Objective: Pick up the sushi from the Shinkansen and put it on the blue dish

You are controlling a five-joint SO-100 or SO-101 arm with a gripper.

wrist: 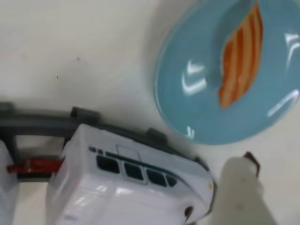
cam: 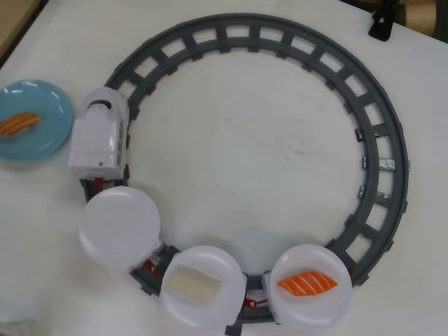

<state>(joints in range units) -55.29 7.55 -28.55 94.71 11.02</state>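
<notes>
The sushi [cam: 17,124], pale orange with light lengthwise stripes, lies on the blue dish [cam: 45,143] at the far left of the overhead view. In the wrist view the sushi [wrist: 241,61] rests on the dish [wrist: 192,89] at the upper right. The white Shinkansen [cam: 98,136] stands on the track just right of the dish, and the wrist view looks down on its side windows [wrist: 133,171]. Its first plate [cam: 119,227] is bare. One blurred white finger [wrist: 241,194] shows at the wrist view's lower right, holding nothing visible. The arm is out of the overhead view.
A grey circular track [cam: 392,168] rings the table's middle. The second plate carries a cream-white piece [cam: 192,285], and the third carries a red-orange striped piece [cam: 308,285]. A black clamp [cam: 381,24] sits at the top right edge.
</notes>
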